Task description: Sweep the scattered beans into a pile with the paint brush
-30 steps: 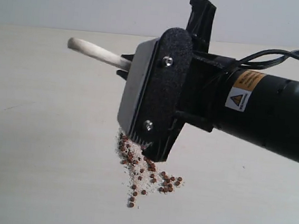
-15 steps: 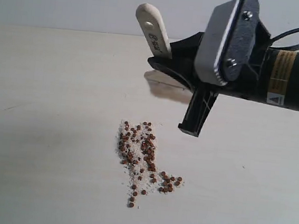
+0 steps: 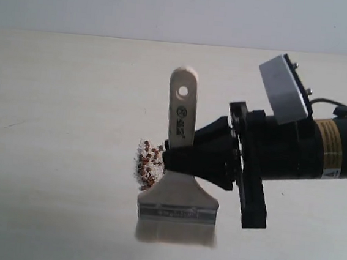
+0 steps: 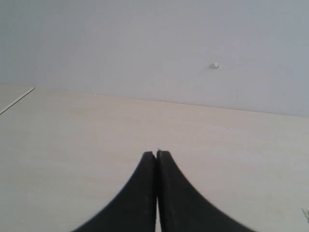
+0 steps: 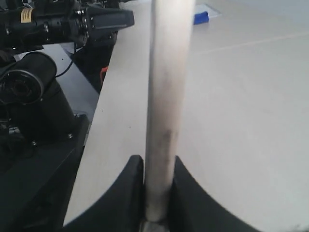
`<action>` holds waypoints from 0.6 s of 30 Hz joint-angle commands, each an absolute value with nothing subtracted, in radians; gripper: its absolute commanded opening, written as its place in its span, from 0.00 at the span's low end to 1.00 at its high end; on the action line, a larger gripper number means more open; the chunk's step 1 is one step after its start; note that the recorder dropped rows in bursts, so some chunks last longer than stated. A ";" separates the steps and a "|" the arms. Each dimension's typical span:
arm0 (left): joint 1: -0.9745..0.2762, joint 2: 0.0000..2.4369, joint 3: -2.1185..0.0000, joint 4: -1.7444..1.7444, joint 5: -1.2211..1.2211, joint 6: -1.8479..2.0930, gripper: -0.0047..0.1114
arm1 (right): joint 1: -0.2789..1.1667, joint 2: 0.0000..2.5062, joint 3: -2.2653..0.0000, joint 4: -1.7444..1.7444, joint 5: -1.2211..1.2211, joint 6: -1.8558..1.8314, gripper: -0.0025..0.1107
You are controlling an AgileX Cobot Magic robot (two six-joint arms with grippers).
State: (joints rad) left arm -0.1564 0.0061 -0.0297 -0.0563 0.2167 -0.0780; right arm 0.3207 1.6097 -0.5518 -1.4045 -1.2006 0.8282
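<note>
Wooden brush [image 3: 178, 195] stood clamped by its handle in your right gripper [image 3: 171, 158], bristles down just beside the beans [image 3: 147, 164]. Your left gripper [image 4: 156, 157] was pinched closed, empty. Still lowering it, likely; next you needed a steady drag toward the beans.

A pale wooden table [image 3: 54, 94] meets a plain grey-white wall [image 3: 172, 13].

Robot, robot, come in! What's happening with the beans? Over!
Left gripper shut, empty. Right gripper shut on paint brush, bristles down. Beans bunched beside brush; nothing blocking.
</note>
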 commanded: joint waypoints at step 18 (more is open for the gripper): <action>-0.162 0.000 -0.028 -0.065 0.215 -0.081 0.04 | 0.315 1.866 -0.465 -1.151 -1.221 0.586 0.02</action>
